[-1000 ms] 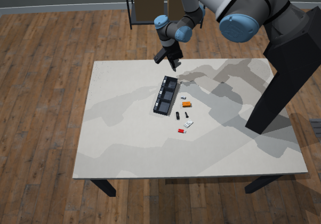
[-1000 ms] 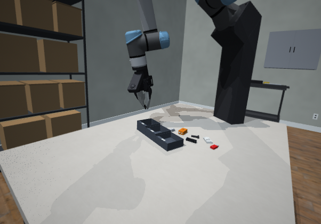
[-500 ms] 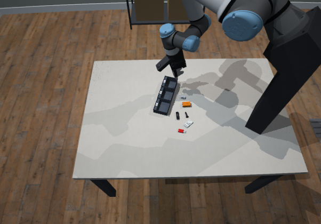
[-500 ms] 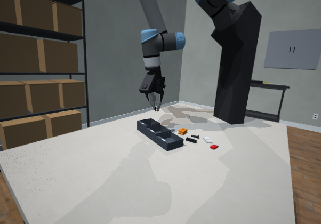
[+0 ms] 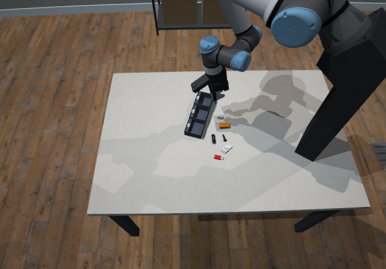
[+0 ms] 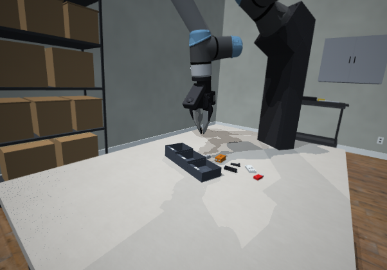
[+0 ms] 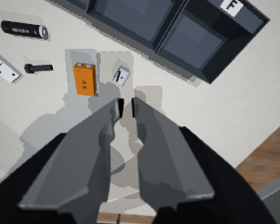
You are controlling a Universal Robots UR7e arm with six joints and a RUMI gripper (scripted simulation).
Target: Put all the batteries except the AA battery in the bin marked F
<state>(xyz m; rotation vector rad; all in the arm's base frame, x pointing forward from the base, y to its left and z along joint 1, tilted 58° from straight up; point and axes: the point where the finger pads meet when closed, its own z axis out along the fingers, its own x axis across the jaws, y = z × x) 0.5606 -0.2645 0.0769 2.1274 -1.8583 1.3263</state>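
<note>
Nearest the front edge of the counter (image 5: 134, 184) in the top view lies a small red piece (image 5: 218, 157), then a white flat piece (image 5: 226, 148). Beyond those sit a black cylindrical battery (image 5: 213, 138), probably the AA one to leave alone, and a short black bolt (image 5: 224, 137). Farther back is the orange block battery (image 5: 224, 125), and just past it a tiny grey item (image 5: 220, 117), too small to identify from above. All are loose on the counter, well within reach of the three-part bin tray (image 5: 199, 115) beside them, which stands upright.

The gripper (image 6: 202, 128) hangs above the far end of the tray, jaws nearly shut and holding nothing. It seems placed to look over the pieces before picking; the jaws would need to open first.

The wrist view shows what the others cannot: the letter F (image 7: 231, 6) on the end compartment, printing on the orange battery (image 7: 85, 79), and the grey item (image 7: 121, 75) as a small square tag-like piece. The exterior view alone shows how high the gripper hangs above the counter.
</note>
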